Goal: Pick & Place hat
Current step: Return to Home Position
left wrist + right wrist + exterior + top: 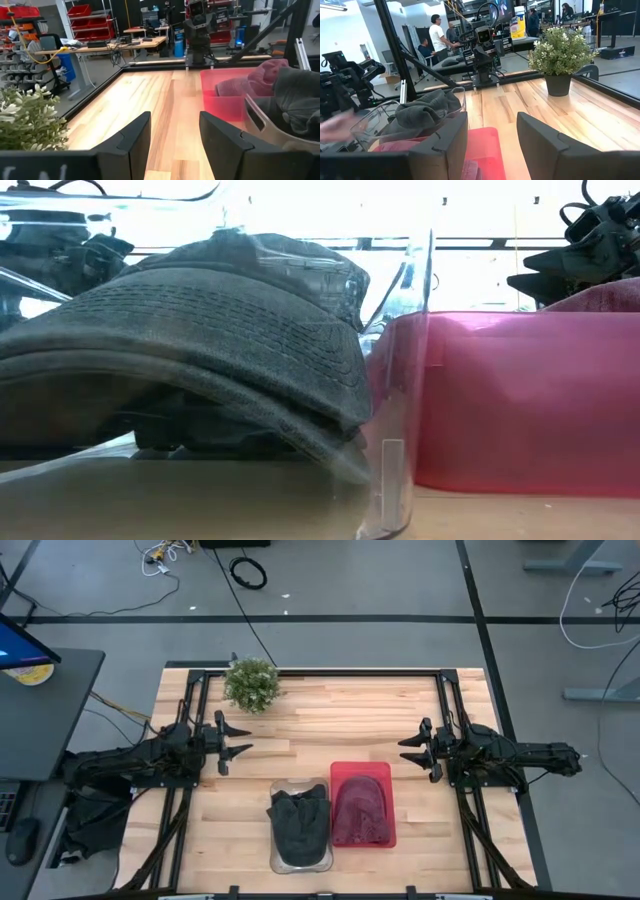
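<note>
**Both caps binned, both claws level above the desk.**
The potted plant (251, 683) stood at the desk's (330, 720) far edge, near the left claw (247, 739) and well apart from the bins. The left claw and the right claw (404, 752) faced each other across bare wood, each with its fingers spread and holding nothing. The clear bin (276, 862) and the red bin (391, 802) sat side by side, touching, near the front edge between the two arms, and closer to the right claw. The black cap (300, 825) lay in the clear bin with its long axis running from the far edge to the front, its stitched brim turned to the front in the low view. The red cap (362, 808) lay in the red bin on the same axis, and its brim direction could not be told. People (439, 32) stood in the room beyond the desk.
</note>
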